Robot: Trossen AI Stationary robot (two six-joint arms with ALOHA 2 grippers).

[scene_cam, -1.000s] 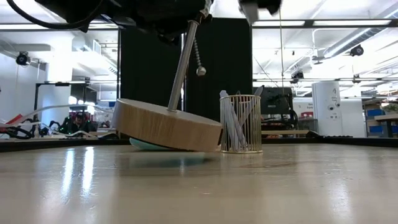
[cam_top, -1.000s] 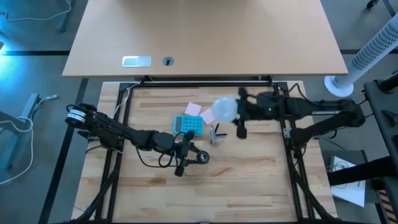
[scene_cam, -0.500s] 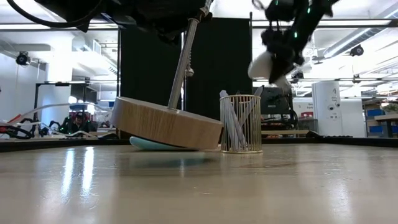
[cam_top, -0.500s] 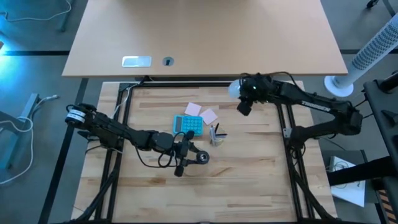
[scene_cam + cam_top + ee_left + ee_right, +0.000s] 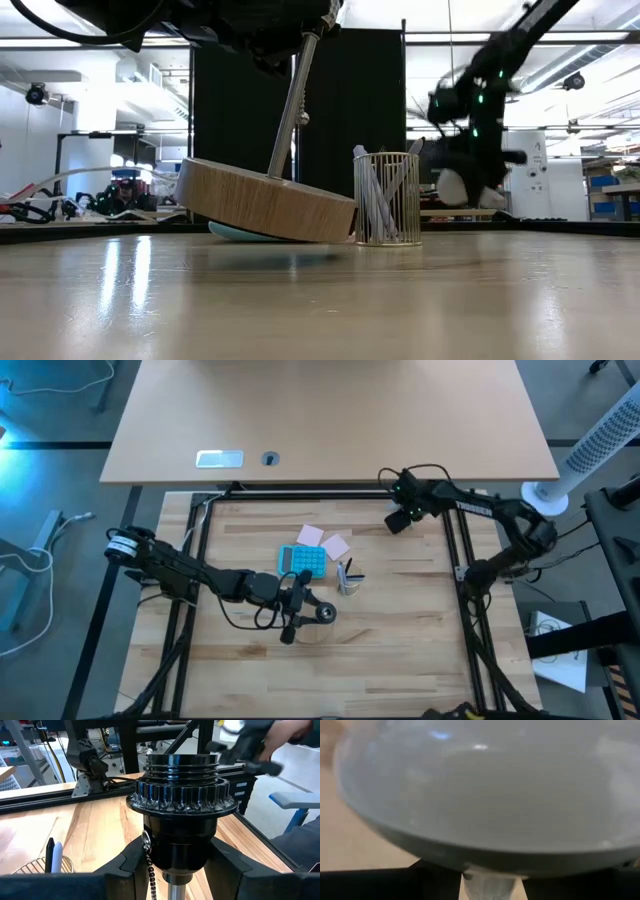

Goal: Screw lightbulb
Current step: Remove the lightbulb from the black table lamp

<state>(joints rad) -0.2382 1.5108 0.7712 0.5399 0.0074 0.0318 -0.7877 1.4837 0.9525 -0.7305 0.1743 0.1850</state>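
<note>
My left gripper (image 5: 316,609) is near the table's middle, shut on the black socket (image 5: 180,805) of a lamp. The lamp has a metal stem (image 5: 290,110) and a round wooden base (image 5: 265,205), which shows tilted in the low view. My right gripper (image 5: 399,520) is at the far right of the table, shut on the frosted white lightbulb (image 5: 485,785). The bulb fills the right wrist view and shows low under the gripper in the low view (image 5: 452,187). In the high view the gripper hides it. My left gripper pinches the socket's lower body (image 5: 180,852) between its two fingers (image 5: 131,865), one on each side, below the ribbed collar. The lamp is tilted, and its wooden base looks raised off the table in the low view. My right gripper holds the bulb at its narrow neck (image 5: 487,882), which sits between the two fingers (image 5: 435,880). The round globe stands out beyond the fingertips. The bulb is clear of the table, close above it.
A blue calculator (image 5: 303,561), pink notes (image 5: 325,541) and a wire pen cup (image 5: 347,578) lie at the table's middle, just beyond the lamp. The cup also shows in the low view (image 5: 387,198). Black frame rails (image 5: 455,550) run along the table's sides.
My right gripper has carried the bulb from beside the calculator toward the table's far right corner and down, close above the table. It has turned on the way, so the bulb no longer shows from above. My left gripper keeps the lamp tilted in place.
</note>
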